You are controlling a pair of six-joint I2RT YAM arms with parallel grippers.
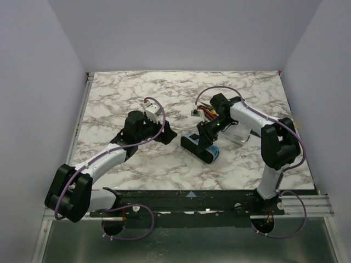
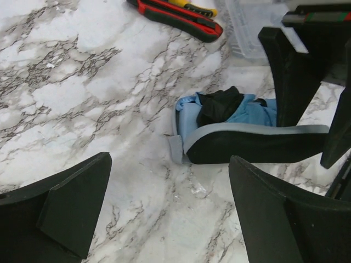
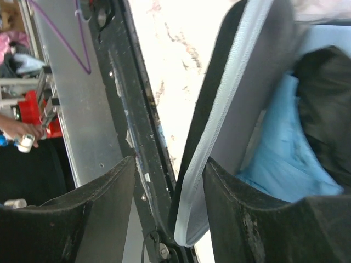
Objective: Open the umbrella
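Observation:
The umbrella is folded: crumpled sky-blue and black fabric lying inside an opened black shell case with a grey zip rim. The case rests on the marble right of centre. My left gripper is open well above the bare marble, a short way to the left of the case and not touching it. My right gripper is open around the case's raised grey-rimmed edge. That edge leans on one finger and stands apart from the other. Blue fabric shows beside it.
Red and yellow-handled hand tools lie behind the case, beside a clear plastic container. The right gripper's black fingers stand over the case's far end. The table's front metal rail runs well in front of the right gripper.

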